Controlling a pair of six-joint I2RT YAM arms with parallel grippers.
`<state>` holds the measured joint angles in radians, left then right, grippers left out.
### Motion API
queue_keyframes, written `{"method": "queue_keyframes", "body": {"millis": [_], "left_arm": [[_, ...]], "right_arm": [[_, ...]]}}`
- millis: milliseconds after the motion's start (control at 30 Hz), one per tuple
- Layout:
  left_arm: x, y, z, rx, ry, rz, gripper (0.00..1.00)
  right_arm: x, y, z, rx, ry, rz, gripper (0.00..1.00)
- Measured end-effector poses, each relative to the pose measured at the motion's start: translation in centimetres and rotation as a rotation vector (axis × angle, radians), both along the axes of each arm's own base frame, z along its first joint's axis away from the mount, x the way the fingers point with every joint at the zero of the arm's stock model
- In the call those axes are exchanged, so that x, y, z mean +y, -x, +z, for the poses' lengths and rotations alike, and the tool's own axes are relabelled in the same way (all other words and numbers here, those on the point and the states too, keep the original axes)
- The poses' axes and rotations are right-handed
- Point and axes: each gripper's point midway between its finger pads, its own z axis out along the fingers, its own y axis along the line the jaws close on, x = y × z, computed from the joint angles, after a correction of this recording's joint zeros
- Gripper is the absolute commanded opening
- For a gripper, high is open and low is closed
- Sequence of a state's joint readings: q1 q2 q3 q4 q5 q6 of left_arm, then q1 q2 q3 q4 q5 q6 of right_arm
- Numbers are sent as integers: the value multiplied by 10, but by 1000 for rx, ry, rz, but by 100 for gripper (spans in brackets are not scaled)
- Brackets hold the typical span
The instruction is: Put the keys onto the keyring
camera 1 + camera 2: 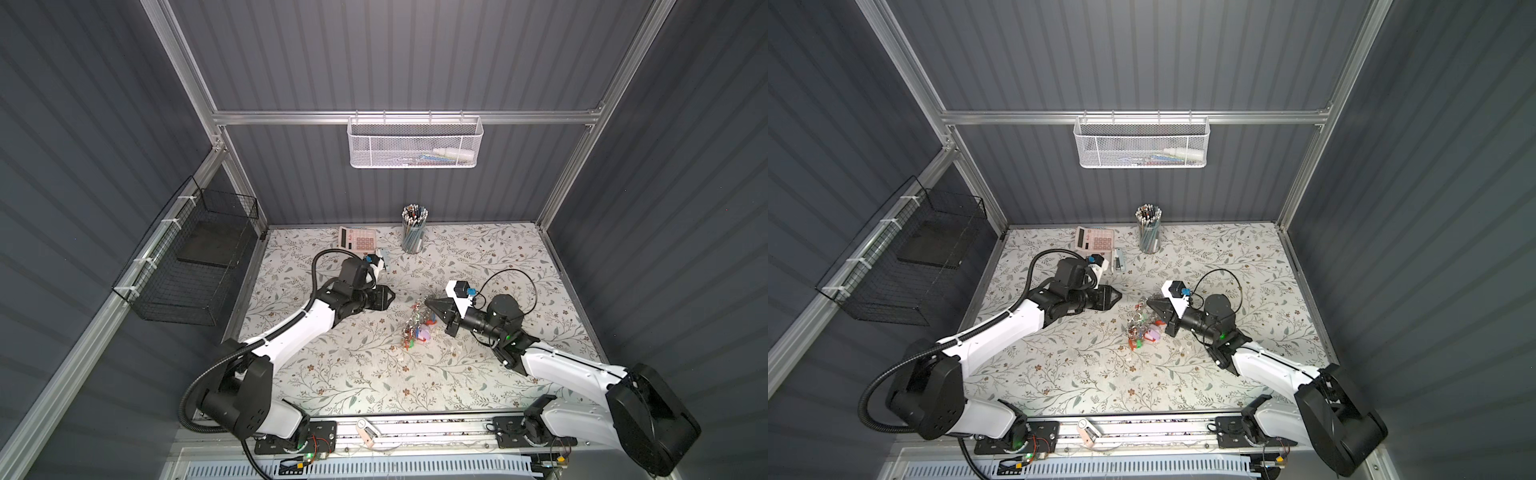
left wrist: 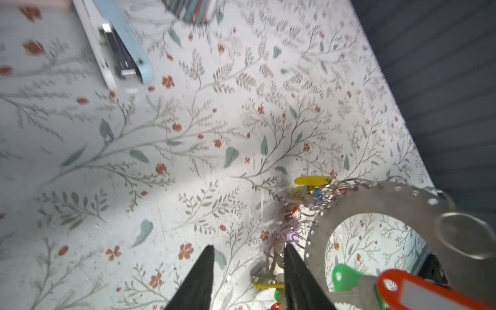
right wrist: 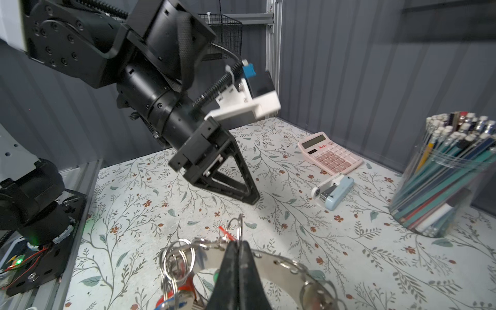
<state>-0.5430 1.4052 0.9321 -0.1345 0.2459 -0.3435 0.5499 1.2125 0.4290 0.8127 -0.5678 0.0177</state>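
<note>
1. Nearest the right wrist lens: right gripper [image 3: 237,245], jaws clenched on the flat grey band of the keyring [image 3: 279,264]; keyring held by one edge, tilted, near mid-counter in both top views.
2. Hanging from that band: a dense bunch of keys [image 1: 415,328] on small split rings [image 3: 174,257], with a red-orange tag [image 2: 418,290], a green tag [image 2: 346,276], a yellow tag [image 2: 311,180] and a lilac tag [image 2: 291,236] among them; lowest part of the bunch seemingly down on the counter [image 1: 353,374], though hard to say.
3. Left gripper [image 2: 249,248]: jaws released, nothing between them; just beside the bunch in the left wrist view, near the keyring but apart from it in both top views.
4. Done so far, as a judgement: most, perhaps all, of the keys threaded; no stray key spotted elsewhere on the floral counter in both top views.
5. Left to do, if anything: sorting out the low end of the tangle, with another yellow tag [image 2: 268,285] and a key blade [image 2: 257,269] beside it; cannot tell whether threaded or loose. After that, probably only laying the keyring down.
</note>
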Motion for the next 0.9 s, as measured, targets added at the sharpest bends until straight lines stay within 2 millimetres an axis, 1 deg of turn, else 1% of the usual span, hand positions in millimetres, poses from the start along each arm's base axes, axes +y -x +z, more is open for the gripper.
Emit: {"method": "queue_keyframes", "body": {"millis": [33,167,267,400,433,500,533,667,767,833,900], "left_arm": [[1,2,7,-38,23,-10,54],[-4,16,34,-222,135,-107,58],[-8,30,43,-350,206,-187,59],[-14,41,53,-510,249,-285,61],[-17,45,58,-554,260,-326,61],[-22,50,66,-626,269,-395,53],[-25,54,69,-652,276,-434,52],[-43,61,76,-666,318,-590,51],[-58,61,88,-652,354,-701,51],[-64,61,95,-648,373,-754,51],[-66,66,99,-642,390,-796,47]], "right_arm": [[0,0,-1,6,-2,8,0],[-4,0,0,29,-14,33,0],[-3,1,4,32,-25,57,0],[-2,5,8,46,-39,89,0],[-2,6,9,50,-41,97,0],[-1,8,8,63,-44,108,0],[-1,9,8,70,-44,113,0],[-2,14,10,88,-47,131,0],[-3,18,15,84,-52,138,0],[-4,21,18,83,-53,141,0],[-4,22,18,87,-52,144,0]]}}
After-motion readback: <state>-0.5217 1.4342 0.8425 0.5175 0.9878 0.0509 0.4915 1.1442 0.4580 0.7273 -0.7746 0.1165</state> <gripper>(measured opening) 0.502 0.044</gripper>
